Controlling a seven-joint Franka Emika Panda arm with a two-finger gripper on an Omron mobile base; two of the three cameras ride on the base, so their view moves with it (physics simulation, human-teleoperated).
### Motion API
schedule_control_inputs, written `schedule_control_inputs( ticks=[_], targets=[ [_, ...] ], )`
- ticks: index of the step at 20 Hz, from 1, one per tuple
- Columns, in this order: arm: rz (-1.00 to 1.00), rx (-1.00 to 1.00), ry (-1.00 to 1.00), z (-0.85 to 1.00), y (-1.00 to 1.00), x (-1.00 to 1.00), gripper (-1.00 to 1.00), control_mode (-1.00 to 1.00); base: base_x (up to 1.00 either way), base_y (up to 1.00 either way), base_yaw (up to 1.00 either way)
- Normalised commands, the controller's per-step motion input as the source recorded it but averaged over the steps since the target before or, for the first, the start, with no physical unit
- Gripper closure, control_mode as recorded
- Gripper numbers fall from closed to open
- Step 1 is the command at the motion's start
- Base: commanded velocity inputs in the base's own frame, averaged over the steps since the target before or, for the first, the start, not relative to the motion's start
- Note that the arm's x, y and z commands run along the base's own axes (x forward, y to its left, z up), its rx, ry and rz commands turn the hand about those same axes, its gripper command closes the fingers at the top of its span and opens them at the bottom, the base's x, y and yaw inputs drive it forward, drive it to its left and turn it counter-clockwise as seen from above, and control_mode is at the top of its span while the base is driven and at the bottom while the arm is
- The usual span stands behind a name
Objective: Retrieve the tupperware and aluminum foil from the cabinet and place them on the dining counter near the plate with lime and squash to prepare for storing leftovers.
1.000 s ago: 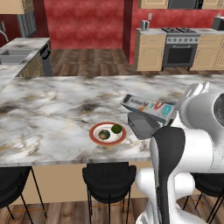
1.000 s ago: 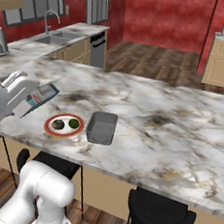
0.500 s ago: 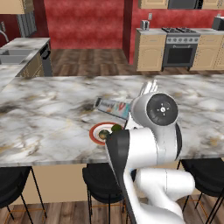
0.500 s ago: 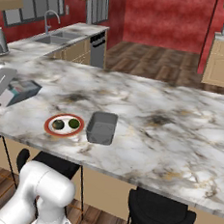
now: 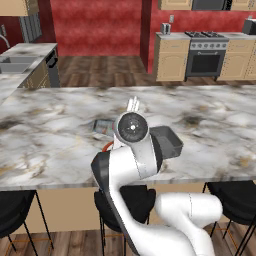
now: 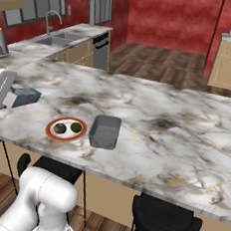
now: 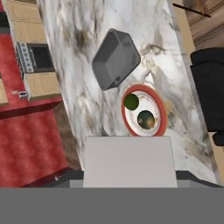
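Two task things are at the counter [image 6: 185, 139]: the tub [image 6: 105, 131] lies flat just beside the plate [image 6: 66, 129], and the gripper [image 6: 11, 97] is clamped on the foil carton [image 6: 25, 97], above the counter's left part.

Kitchen: stove [image 5: 207, 57], sink [image 6: 65, 37], marbled counter [image 6: 176, 123].
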Motion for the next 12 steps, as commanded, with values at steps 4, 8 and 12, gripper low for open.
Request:
schedule_control_inputs(
  ticks=[4,8,12],
  targets=[
    [0.00,-0.08,0.00,-0.59,0.07,0.68,1.00,-1.00,0.00,0.00,0.00],
    [0.00,-0.12,0.00,-0.57,0.04,0.59,1.00,-1.00,0.00,0.00,0.00],
    [-0.04,-0.16,0.06,-0.49,0.35,0.51,1.00,-1.00,0.00,0.00,0.00]
  ],
)
